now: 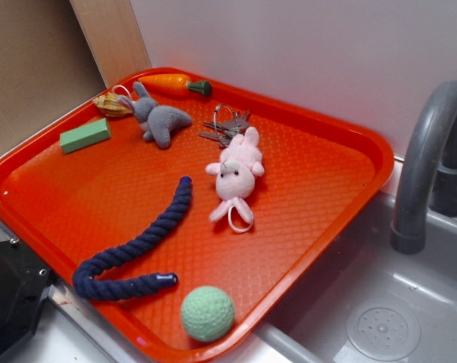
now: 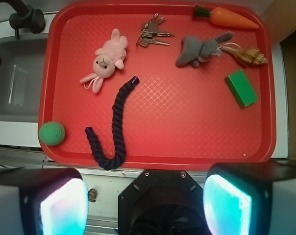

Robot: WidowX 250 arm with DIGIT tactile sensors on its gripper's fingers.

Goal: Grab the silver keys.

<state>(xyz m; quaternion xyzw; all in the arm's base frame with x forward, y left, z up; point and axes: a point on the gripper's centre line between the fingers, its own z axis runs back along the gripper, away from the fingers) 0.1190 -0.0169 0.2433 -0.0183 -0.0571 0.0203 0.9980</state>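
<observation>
Red tray lying beside a grey sink with its faucet cut off at the picture's edge, white wall behind. On the tray: dark blue rope, pink plush bunny, grey plush bunny with a shell half tucked behind it, carrot, green block, green ball. Silver keys, flat and dull grey on a thin ring, individual blades hard to separate, just beside the pink bunny's feet; gripper spread wide, well apart from the keys, only its two pads visible at the wrist view's bottom edge.

Toy kitchen: grey sink, faucet, red tray.
</observation>
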